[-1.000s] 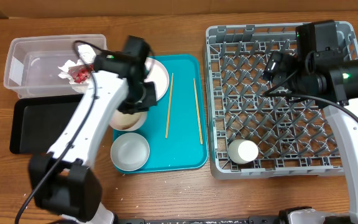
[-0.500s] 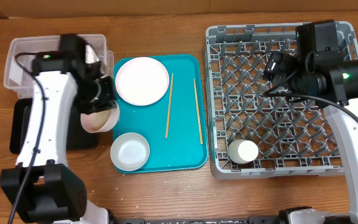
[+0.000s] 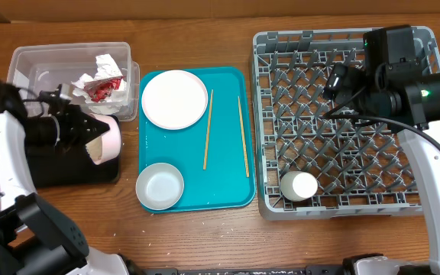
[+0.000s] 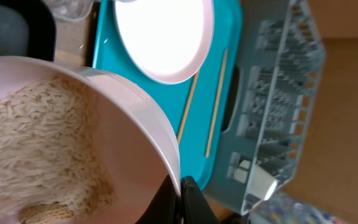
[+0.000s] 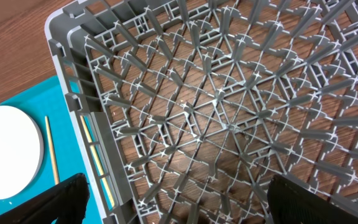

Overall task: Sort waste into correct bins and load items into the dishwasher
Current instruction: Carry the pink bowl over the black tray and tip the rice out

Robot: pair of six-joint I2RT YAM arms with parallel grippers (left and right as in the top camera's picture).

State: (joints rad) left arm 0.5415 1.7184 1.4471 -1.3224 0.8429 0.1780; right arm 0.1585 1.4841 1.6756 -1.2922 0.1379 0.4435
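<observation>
1. A brown, wood-grain desk (image 3: 205, 30) fills the overhead view. A paler tan strip runs along its far edge, and nothing more of the room can be made out.
2. At the desk's left side, the left claw (image 3: 90, 131) is clamped narrow on the rim of a pinkish-white bowl (image 3: 107, 139). The bowl is tipped on its side above a shallow black tray (image 3: 59, 172), its mouth turned back toward the arm.
3. The left wrist view looks into that bowl, where pale rice (image 4: 36, 143) is heaped against the lower wall.
4. Just behind the black tray stands a clear tub (image 3: 29, 69). A red wrapper (image 3: 101, 89) and a crumpled napkin (image 3: 98, 67) lie at its right end.
5. A teal tray (image 3: 224, 176) sits mid-desk. It carries a round plate (image 3: 174, 98) at its far left, an upright second bowl (image 3: 160, 186) at its near left, and two chopsticks (image 3: 208, 130) lying lengthwise, apart from each other, on its right half.
6. A grey rack (image 3: 260, 137) covers the desk's right side, and the wood shows through its lattice floor. A white cup (image 3: 299, 186) rests near its front left corner.
7. The right claw (image 5: 178, 186) hangs over the far part of the rack, fingers spread wide, holding nothing.
</observation>
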